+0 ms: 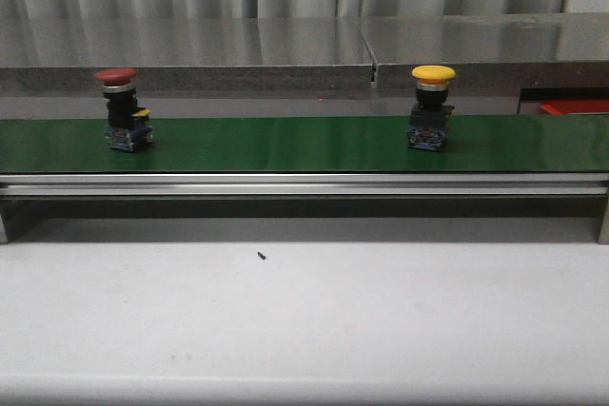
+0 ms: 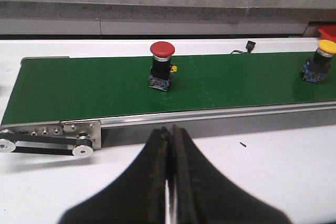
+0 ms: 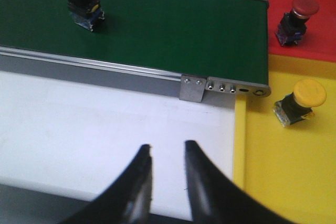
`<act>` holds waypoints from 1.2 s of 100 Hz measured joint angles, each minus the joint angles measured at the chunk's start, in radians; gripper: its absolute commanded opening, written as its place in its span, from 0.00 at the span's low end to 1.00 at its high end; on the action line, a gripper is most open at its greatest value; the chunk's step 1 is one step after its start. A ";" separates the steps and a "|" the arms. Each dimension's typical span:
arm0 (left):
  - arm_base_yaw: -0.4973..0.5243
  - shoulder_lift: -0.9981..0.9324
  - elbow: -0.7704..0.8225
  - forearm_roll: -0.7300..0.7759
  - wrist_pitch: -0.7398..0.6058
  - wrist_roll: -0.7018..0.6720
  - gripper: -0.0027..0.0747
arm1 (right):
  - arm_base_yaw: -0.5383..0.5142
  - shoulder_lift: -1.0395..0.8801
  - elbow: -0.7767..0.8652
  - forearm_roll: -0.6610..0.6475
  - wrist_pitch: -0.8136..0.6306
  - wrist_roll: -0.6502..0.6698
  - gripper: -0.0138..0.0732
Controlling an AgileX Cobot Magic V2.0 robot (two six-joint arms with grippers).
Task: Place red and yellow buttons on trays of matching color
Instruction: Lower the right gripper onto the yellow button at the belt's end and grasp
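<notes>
A red button (image 1: 122,109) and a yellow button (image 1: 431,108) stood well apart on the green belt (image 1: 285,144). The left hand (image 2: 169,145) hung clenched and empty over bare counter (image 1: 304,320). The right hand (image 3: 167,156) hung slightly parted near the yellow tray (image 3: 283,166) edge.

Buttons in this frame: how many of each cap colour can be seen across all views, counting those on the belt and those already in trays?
Red buttons: 2, one on the belt, one in the red tray.
Yellow buttons: 2, one on the belt, one in the yellow tray.
Total: 4
</notes>
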 measured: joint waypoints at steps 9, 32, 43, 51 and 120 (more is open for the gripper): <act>0.000 0.000 0.000 0.000 0.000 0.000 0.01 | 0.000 0.000 0.000 0.007 0.007 0.000 0.92; 0.000 0.000 0.000 0.000 0.000 0.000 0.01 | 0.000 0.046 -0.017 0.032 0.003 0.000 0.89; 0.000 0.000 0.000 -0.002 0.000 0.000 0.01 | 0.000 0.148 -0.066 0.033 0.001 0.000 0.89; 0.000 0.000 0.000 -0.002 0.000 0.000 0.01 | 0.002 0.257 -0.121 0.038 0.001 0.000 0.89; 0.000 0.000 0.000 -0.002 0.000 0.000 0.01 | 0.161 0.972 -0.628 0.019 -0.008 -0.026 0.89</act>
